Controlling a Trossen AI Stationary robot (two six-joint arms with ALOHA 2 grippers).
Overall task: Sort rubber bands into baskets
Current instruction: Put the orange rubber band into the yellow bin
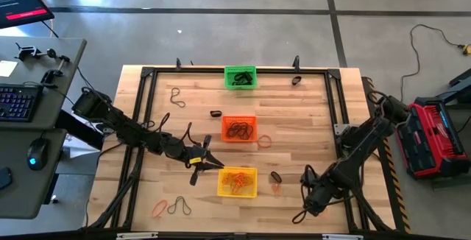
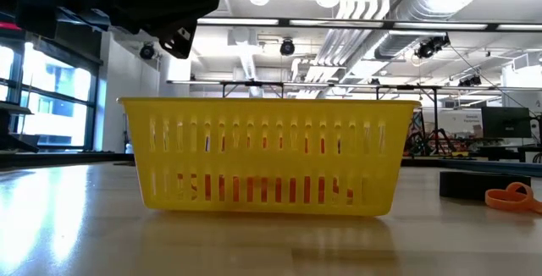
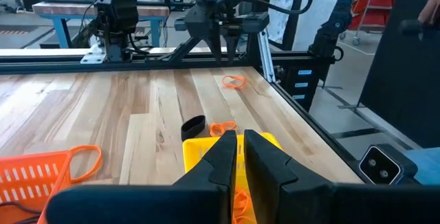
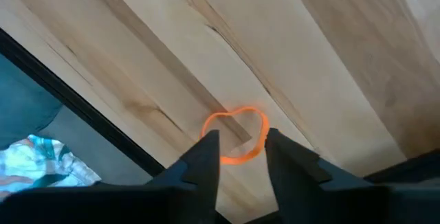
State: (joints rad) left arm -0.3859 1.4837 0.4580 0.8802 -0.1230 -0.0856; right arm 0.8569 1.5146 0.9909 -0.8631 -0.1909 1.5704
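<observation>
Thin orange rubber band (image 4: 236, 139) — looped — between right gripper (image 4: 239, 157) fingers.

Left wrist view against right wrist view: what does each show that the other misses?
Only the left wrist view shows the yellow basket, part of the orange basket, a thick black band and the left hand over the yellow basket. Only the right wrist view shows the right hand up close, fingers apart around an orange band on the wood. Both show the wooden table.
</observation>
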